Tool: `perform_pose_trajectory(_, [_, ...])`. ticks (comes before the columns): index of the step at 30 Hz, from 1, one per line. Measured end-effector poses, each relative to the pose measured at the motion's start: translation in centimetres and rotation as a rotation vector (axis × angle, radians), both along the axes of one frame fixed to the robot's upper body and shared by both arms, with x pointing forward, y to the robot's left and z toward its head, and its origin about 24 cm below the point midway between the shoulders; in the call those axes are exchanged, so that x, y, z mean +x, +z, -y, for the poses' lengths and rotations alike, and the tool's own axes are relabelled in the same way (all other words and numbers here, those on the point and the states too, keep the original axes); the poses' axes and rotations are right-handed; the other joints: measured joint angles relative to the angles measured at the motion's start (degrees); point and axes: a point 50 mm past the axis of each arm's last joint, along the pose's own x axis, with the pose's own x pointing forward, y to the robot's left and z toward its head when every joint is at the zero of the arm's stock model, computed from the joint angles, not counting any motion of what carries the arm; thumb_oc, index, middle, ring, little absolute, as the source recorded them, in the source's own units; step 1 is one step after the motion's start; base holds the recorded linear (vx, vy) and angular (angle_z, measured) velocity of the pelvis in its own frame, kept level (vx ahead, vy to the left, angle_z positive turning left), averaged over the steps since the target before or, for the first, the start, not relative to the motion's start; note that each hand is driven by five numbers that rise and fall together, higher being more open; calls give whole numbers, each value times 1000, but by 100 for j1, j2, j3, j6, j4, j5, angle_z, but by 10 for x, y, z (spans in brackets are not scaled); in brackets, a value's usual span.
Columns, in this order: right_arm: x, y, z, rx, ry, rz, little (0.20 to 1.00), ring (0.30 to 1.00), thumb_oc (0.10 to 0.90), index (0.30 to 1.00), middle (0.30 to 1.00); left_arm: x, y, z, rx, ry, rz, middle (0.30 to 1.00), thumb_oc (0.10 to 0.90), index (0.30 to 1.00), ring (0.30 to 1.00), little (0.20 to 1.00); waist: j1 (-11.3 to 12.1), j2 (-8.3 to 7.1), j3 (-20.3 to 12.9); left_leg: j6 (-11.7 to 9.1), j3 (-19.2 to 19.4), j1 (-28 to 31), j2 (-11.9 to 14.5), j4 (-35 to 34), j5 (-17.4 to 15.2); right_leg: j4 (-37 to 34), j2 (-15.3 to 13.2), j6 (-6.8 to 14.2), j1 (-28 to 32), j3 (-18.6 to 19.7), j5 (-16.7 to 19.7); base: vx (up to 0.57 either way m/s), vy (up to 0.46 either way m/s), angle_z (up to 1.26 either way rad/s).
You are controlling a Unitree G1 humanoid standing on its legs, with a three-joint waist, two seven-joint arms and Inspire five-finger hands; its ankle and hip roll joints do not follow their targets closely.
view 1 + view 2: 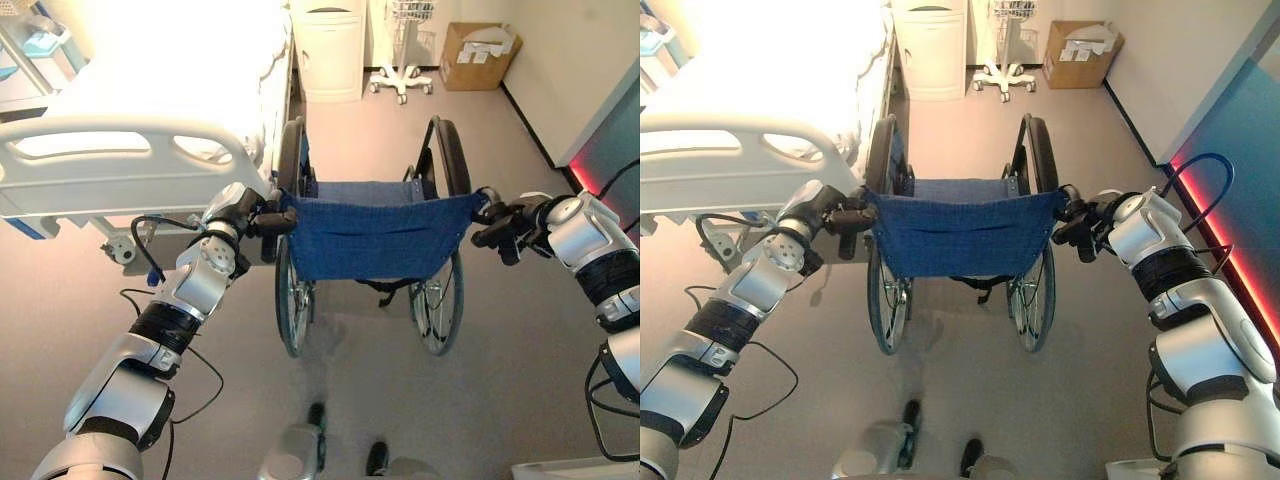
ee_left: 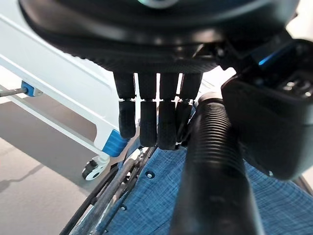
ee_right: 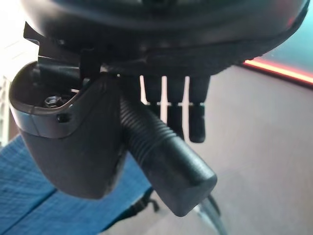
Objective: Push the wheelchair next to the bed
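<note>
The wheelchair (image 1: 375,240) has a blue cloth backrest and stands in the middle of the floor, its back toward me. Its left wheel is close beside the foot end of the white bed (image 1: 130,150), which lies at the upper left. My left hand (image 1: 262,215) is curled round the left ribbed black push handle (image 2: 215,161), with the fingers (image 2: 156,117) on one side and the thumb on the other. My right hand (image 1: 500,225) grips the right push handle (image 3: 166,161) in the same way.
A white cabinet (image 1: 327,50) stands ahead at the far wall, with a wheeled stand (image 1: 400,80) and a cardboard box (image 1: 478,55) to its right. A wall with a red light strip (image 1: 585,180) runs along the right. Open floor lies ahead of the wheelchair.
</note>
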Motion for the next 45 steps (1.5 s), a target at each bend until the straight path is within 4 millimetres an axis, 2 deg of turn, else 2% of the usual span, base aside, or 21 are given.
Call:
perform_pose_trajectory(2, [0,-4,-2,17,3,-8,300,300,400,300,300,-4,2,-4,-3,1,7,300,400,300,300,300,298,195,11,9,310,-141,289,68,-8,78,244,-72,152,138,-132,386,65,-102])
perform_pose_trajectory(5, [5,-15,-22,65,48,-25,300,300,400,300,300,-10,6,-27,35,44,-4,300,400,300,300,300,397,13,-77,439,832,-75,455,1235,-273,166,43,52,396,-181,-462,415,86,-62])
perform_pose_trajectory(6, [5,-22,-26,98,52,-32,300,300,400,300,300,-9,6,-29,35,44,-17,300,400,300,300,300,395,-19,-238,645,888,202,538,1164,-582,597,-54,229,353,-371,-694,414,73,-18])
perform_pose_trajectory(8, [6,-21,-30,137,48,-2,300,300,400,300,300,-5,18,-32,40,61,19,300,400,300,300,300,191,-109,-280,1211,936,410,478,861,-447,1664,-242,625,-133,-525,-1080,376,39,23])
perform_pose_trajectory(10, [7,-20,-31,145,44,13,300,300,400,300,300,1,26,-34,42,75,35,300,400,300,300,300,108,-120,-294,1236,882,544,493,555,-359,2691,-313,976,-592,-486,-850,342,-8,18])
perform_pose_trajectory(12, [5,-26,-29,166,32,2,300,300,400,300,300,5,22,-29,37,66,22,300,400,300,300,300,-60,-87,-287,1301,690,951,286,172,-276,3195,-570,1061,-799,-519,-795,343,-91,28])
perform_pose_trajectory(16, [5,-21,-28,163,26,35,300,300,400,300,300,11,16,-27,-2,70,10,300,400,300,300,300,-403,260,-146,1357,-502,1370,17,8,-314,1987,-663,1031,-1360,-161,-640,328,-135,31])
perform_pose_trajectory(19, [6,-15,-24,154,19,51,300,300,400,300,300,14,14,-24,-46,77,22,300,400,300,300,300,-644,217,-96,1379,-904,1482,-265,58,-415,1283,-858,1163,-1946,10,76,600,-165,66])
perform_pose_trajectory(21, [4,-13,-19,147,6,48,300,300,400,300,300,15,10,-20,-62,72,17,300,400,300,300,300,-915,185,-78,1353,-1312,1653,-449,98,-547,57,-856,1272,-2022,182,577,541,-196,88])
perform_pose_trajectory(25, [1,-10,-13,128,-13,26,300,300,400,300,300,11,-1,-16,-73,52,3,300,400,300,300,300,-1054,33,-84,1409,-1614,1911,-667,243,-933,-120,-857,1173,-1999,430,921,389,-244,58])
perform_pose_trajectory(27, [-2,-2,-8,116,-11,28,300,300,400,300,300,10,3,-13,-64,32,23,300,400,300,300,300,-1135,-49,-176,1203,-1906,1835,-672,443,-1138,211,-780,1127,-1837,488,944,369,-302,82])
perform_pose_trajectory(29, [-1,6,-6,109,-13,49,300,300,400,300,300,12,7,-11,-63,22,43,300,400,300,300,300,-1198,-77,-178,1003,-2020,1773,-635,624,-1282,287,-770,748,-1738,463,1461,372,-241,77])
perform_pose_trajectory(33, [-2,19,1,87,-27,80,300,300,400,300,300,16,12,-1,-91,21,84,300,400,300,300,300,-1287,59,-190,645,-946,1793,586,558,-1483,590,-573,235,-1732,-187,1038,341,-189,77])
perform_pose_trajectory(34, [-1,21,2,82,-27,86,300,300,400,300,300,16,10,0,-94,23,86,300,400,300,300,300,-1305,62,-192,406,-834,1901,924,766,-1466,641,-585,172,-1691,-325,931,301,-150,55])
perform_pose_trajectory(37, [-3,25,9,64,-35,97,300,300,400,300,300,16,2,8,-107,15,71,300,400,300,300,300,-1532,112,-208,-272,-366,2182,1613,1499,-751,707,-694,85,-1476,-668,606,285,-128,64])
perform_pose_trajectory(38, [-4,25,10,60,-38,96,300,300,400,300,300,16,0,11,-111,10,68,300,400,300,300,300,-1543,143,-226,-329,-358,2266,1656,1575,-528,735,-694,86,-1464,-706,539,385,-192,50])
perform_pose_trajectory(39, [-5,25,12,51,-44,94,300,300,400,300,300,16,-3,13,-121,9,62,300,400,300,300,300,-1562,245,-284,-389,-464,2375,1696,1689,176,804,-623,129,-1457,-736,481,371,-192,29])
perform_pose_trajectory(41, [-3,17,10,50,-51,73,300,300,400,300,300,17,-7,13,-129,28,60,300,400,300,300,300,-1476,51,-227,-691,-840,2090,1521,2325,435,717,-551,29,-1241,-441,352,476,-193,12])
perform_pose_trajectory(43, [-1,9,5,41,-54,51,300,300,400,300,300,18,-8,12,-127,35,55,300,400,300,300,300,-1445,-176,-184,-524,-761,1529,1042,2671,-320,497,-612,11,-1043,-47,375,437,-95,12])
perform_pose_trajectory(44, [-2,5,8,29,-71,31,300,300,400,300,300,18,-12,16,-127,22,44,300,400,300,300,300,-1438,-323,-134,-208,-556,906,561,2546,-541,347,-647,22,-854,131,413,625,-50,-1])
perform_pose_trajectory(45, [-3,3,10,19,-83,24,300,300,400,300,300,18,-14,19,-121,9,39,300,400,300,300,300,-1248,-245,-105,-191,-251,529,388,2176,-551,344,-595,4,-776,245,376,632,4,-45])
